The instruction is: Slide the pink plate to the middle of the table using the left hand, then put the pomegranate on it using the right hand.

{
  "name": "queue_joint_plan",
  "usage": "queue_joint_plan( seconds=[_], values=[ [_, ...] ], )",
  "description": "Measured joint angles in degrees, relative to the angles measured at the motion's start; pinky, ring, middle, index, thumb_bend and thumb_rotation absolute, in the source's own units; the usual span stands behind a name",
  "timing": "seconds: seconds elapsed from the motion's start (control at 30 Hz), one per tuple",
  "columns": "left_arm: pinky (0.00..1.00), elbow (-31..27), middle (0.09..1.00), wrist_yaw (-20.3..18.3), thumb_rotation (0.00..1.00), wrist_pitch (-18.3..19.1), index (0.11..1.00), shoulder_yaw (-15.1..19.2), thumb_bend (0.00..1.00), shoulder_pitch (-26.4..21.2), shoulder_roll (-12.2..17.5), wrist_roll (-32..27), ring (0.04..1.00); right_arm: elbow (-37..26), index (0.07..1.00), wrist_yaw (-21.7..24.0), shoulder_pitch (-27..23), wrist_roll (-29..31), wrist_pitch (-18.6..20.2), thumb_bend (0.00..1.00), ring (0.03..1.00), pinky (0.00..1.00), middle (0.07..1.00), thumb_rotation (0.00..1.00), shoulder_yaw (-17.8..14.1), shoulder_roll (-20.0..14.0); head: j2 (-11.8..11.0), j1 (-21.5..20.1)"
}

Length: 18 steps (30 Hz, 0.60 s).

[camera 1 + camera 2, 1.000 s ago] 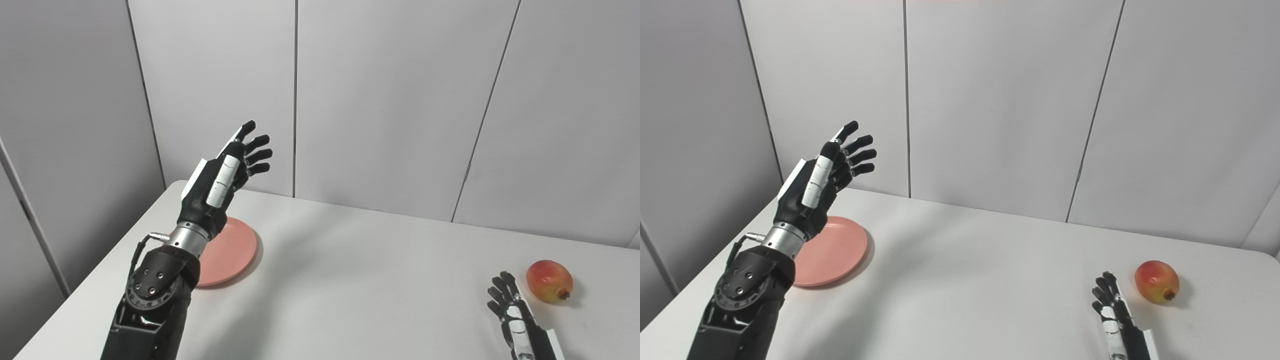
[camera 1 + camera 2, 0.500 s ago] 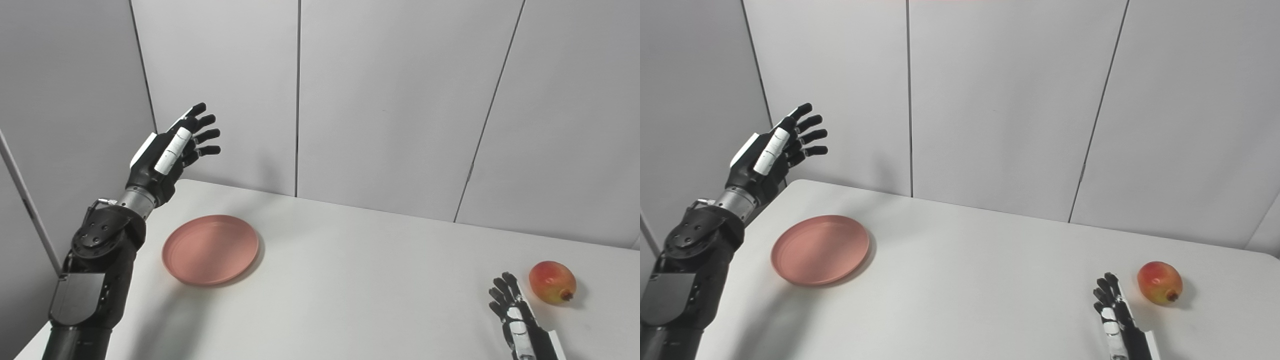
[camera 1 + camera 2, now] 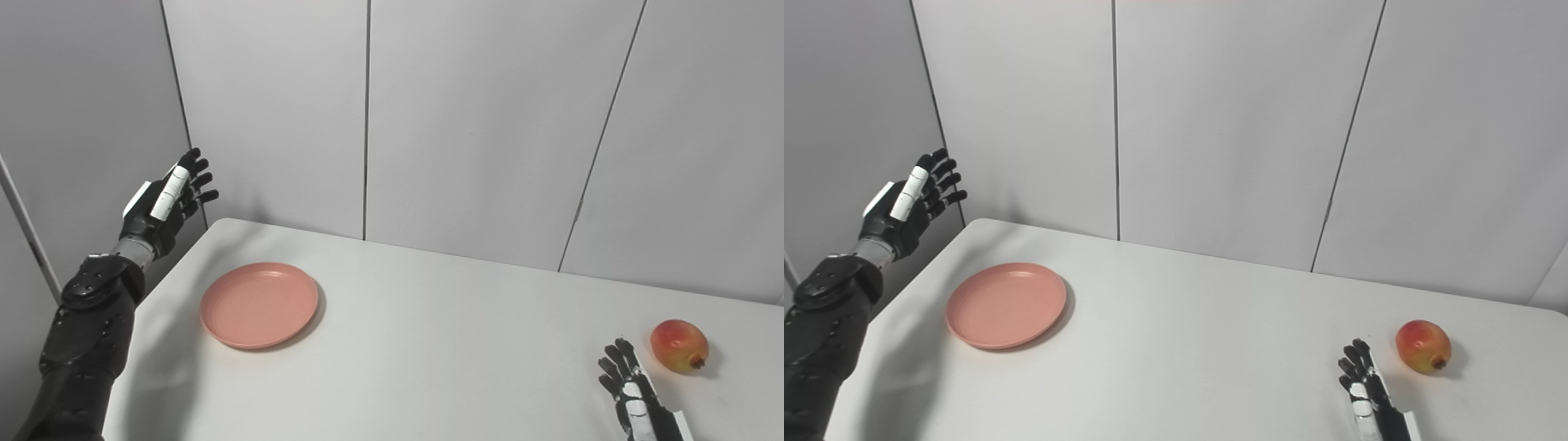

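Note:
The pink plate [image 3: 260,304] lies flat on the left part of the white table [image 3: 429,343]. My left hand [image 3: 164,204] is open and empty, raised in the air beyond the table's left edge, up and to the left of the plate. The pomegranate [image 3: 679,345], red and yellow, rests on the table at the far right. My right hand [image 3: 631,395] is open and empty, low at the table's front right, just left of and nearer than the pomegranate; it also shows in the right eye view [image 3: 1366,386].
Grey wall panels [image 3: 478,122] stand close behind the table's far edge. Another panel [image 3: 79,122] stands along the left side, next to my raised left hand.
My left hand has swung left and away from above the plate to beyond the table's left edge, uncovering the plate. The plate, the pomegranate and my right hand have stayed in place.

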Motion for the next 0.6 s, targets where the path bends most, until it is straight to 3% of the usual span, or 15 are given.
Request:
queue_joint_plan(
  seconds=[0.13,0.3,0.6],
  values=[
    [0.89,3.7,0.977,-0.4,0.76,-3.1,0.966,0.4,1.00,-0.1,0.0,0.0,0.967,-0.7,0.958,0.0,0.4,0.5,1.4,0.67,0.938,0.96,0.952,0.92,0.0,0.0,0.5,-0.3],
    [0.87,6.5,0.979,-0.8,0.76,-5.9,0.972,0.8,1.00,-0.1,0.0,0.0,0.949,-1.1,0.959,0.2,0.7,0.6,2.0,0.68,0.939,0.96,0.951,0.91,0.0,-0.1,1.2,-0.4],
    [0.86,8.8,0.963,-0.7,0.73,-6.9,0.958,1.3,1.00,0.0,-1.0,-0.3,0.943,-1.7,0.949,0.4,1.3,1.1,2.2,0.69,0.920,0.94,0.940,0.92,-0.1,-0.1,2.1,-1.2]
  ],
)
